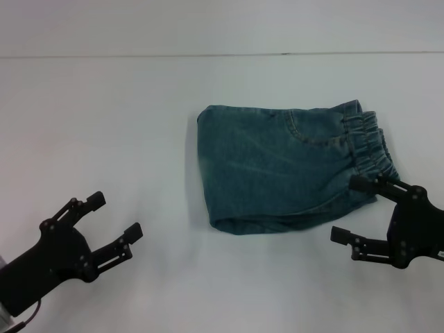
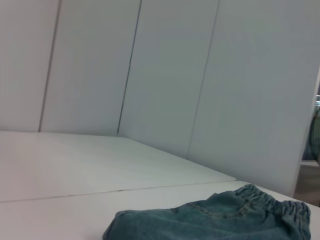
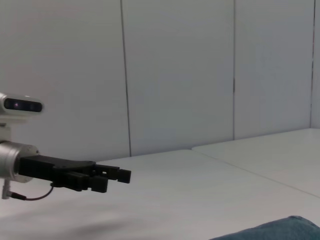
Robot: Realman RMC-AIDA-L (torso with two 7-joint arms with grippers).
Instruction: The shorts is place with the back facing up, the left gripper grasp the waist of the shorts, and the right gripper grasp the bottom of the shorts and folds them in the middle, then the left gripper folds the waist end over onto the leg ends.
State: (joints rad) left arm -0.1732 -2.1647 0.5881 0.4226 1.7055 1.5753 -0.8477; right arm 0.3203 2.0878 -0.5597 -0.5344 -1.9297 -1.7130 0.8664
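While the folded shorts (image 1: 291, 166) lay toward the table's (image 1: 104, 125) right edge, we observed both end effectors, left (image 1: 114, 218) and right (image 1: 354, 208), spread apart near the front edge.

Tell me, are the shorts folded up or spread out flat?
Folded: the shorts lie as one compact doubled-over bundle, elastic waistband at one end, with no separate legs showing.

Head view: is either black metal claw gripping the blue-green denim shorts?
No: the open left claw sits apart from the folded blue-green denim shorts, and the open right claw hovers beside their waistband without clamping it.
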